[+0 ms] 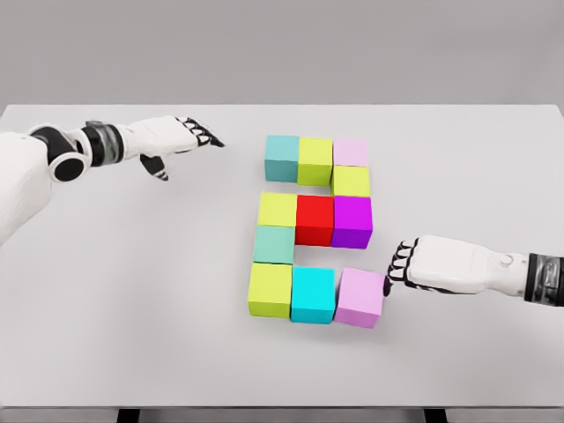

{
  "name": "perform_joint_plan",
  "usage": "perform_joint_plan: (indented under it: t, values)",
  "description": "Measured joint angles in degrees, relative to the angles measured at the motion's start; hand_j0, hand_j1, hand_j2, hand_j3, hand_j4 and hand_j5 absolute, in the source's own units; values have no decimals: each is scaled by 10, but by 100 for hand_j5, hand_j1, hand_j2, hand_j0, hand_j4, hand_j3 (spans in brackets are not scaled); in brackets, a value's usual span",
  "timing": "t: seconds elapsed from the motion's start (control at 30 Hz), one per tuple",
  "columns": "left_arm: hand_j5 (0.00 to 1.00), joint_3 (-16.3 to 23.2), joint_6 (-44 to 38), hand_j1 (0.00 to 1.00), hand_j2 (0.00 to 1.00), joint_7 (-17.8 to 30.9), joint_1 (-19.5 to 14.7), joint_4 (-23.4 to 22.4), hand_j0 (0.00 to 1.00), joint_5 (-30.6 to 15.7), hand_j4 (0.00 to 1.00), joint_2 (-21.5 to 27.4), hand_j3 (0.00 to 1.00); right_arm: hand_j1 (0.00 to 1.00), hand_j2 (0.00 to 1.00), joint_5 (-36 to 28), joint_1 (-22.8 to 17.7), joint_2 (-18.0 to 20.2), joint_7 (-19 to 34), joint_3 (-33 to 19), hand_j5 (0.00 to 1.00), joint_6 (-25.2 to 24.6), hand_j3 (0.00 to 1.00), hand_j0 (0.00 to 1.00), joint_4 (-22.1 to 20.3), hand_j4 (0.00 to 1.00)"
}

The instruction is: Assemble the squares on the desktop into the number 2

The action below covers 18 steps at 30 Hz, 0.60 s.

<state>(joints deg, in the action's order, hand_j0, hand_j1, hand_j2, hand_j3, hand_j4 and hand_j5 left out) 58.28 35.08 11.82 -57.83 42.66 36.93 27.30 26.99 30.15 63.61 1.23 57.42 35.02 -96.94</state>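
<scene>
A: Eleven blocks in all, counted on the white table (132, 291). They stand edge to edge in the shape of a 2.

B: Run through them from the left.

A: Left column: a yellow-green block (278, 210), a pale teal block (273, 244) at its 6 o'clock, then a lime block (270, 290) at the bottom corner. Top row starts with a teal block (282, 159).

B: And the middle?

A: An olive-yellow block (315, 161) up top, a red block (314, 220) in the centre row, a cyan block (313, 295) at the bottom.

B: Right column?

A: A pale pink block (351, 152), a yellow block (352, 181) at its 6 o'clock, a magenta block (352, 221) below that, and a lilac block (360, 298) ending the bottom row, turned slightly askew.

B: By colour?

A: Four yellowish, three teal or cyan, two pink-lilac, one red, one magenta... yes, that makes eleven; the yellowish ones are four, teal-cyan three, pinkish two, red one, magenta one. I count eleven.

B: Any writing?

A: None readable.

B: Hands?

A: Left hand (176, 137) at the group's 10 o'clock, well apart, fingers extended, holding nothing. Right hand (414, 264) at 4 o'clock, fingers curled loosely, fingertips (392, 275) just beside the lilac block; I cannot tell whether they touch.
</scene>
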Motion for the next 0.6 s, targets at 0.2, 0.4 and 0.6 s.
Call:
perform_joint_plan:
  t: [0.2, 0.4, 0.6]
  values:
    - [100, -50, 0, 100, 100, 0, 6, 5, 100, 2, 100, 41, 100, 54, 54, 0, 2, -7, 1, -1, 54, 0, 54, 54, 1, 54]
    - [100, -62, 0, 100, 100, 0, 18, 2, 100, 0, 100, 49, 100, 54, 54, 0, 3, -10, 2, -1, 54, 0, 54, 54, 3, 54]
    - [100, -80, 0, 100, 100, -1, 39, 0, 100, -4, 100, 76, 100, 54, 54, 0, 3, -7, 1, -2, 54, 0, 54, 54, 7, 54]
